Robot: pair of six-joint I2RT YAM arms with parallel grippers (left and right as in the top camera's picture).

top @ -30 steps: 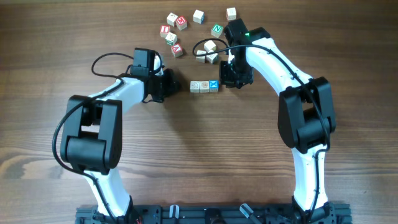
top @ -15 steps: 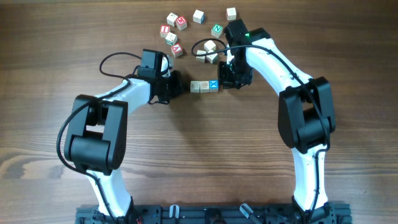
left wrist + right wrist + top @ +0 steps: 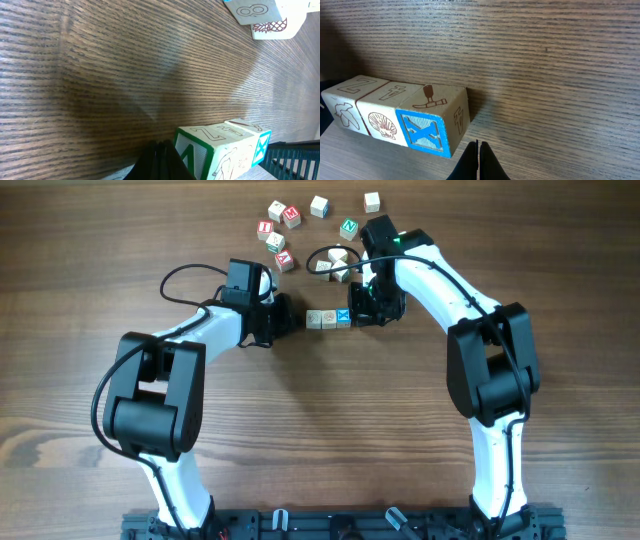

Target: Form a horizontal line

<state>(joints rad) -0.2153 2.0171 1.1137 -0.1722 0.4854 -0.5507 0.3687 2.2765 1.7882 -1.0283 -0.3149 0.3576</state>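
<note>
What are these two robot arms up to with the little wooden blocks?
They are lining up letter cubes. Three cubes sit touching in a short straight row on the table, with a blue-faced cube at the end nearest the right gripper. That gripper and the left gripper, both shut and holding nothing, sit at opposite ends of the row, as if squaring it up. Other loose cubes lie scattered beyond it.

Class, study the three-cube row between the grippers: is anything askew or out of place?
Nothing stands out: the row lies straight, cubes touching, left gripper and right gripper shut at its ends.
</note>
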